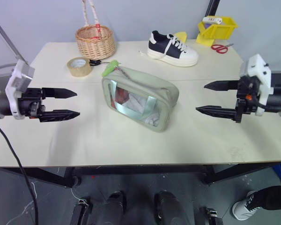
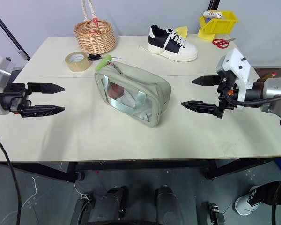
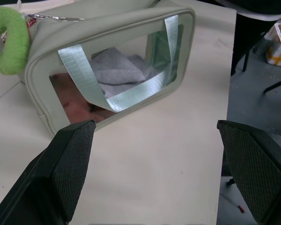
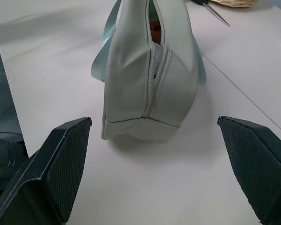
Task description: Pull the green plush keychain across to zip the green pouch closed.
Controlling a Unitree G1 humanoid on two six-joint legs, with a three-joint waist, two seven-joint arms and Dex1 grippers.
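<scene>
The green pouch [image 1: 139, 98] lies in the middle of the table, its clear window and mint straps facing the front, red and white contents showing through. Its zip runs along the top and gapes open in the right wrist view, above the pouch end [image 4: 150, 84]. The green plush keychain [image 1: 110, 68] hangs off the pouch's far left corner on a thin chain; it also appears as a fuzzy ring [image 3: 9, 42]. My left gripper [image 1: 72, 103] hovers open left of the pouch, pointing at it. On the other side my right gripper [image 1: 203, 97] is open too, aimed at the pouch's right end.
At the back of the table stand a wicker basket [image 1: 95, 41], a roll of brown tape [image 1: 78, 66], a black-and-white sneaker [image 1: 172, 48], a yellow bin [image 1: 218, 29] and red scissors [image 1: 219, 48]. Dark-handled scissors [image 1: 95, 62] lie by the tape.
</scene>
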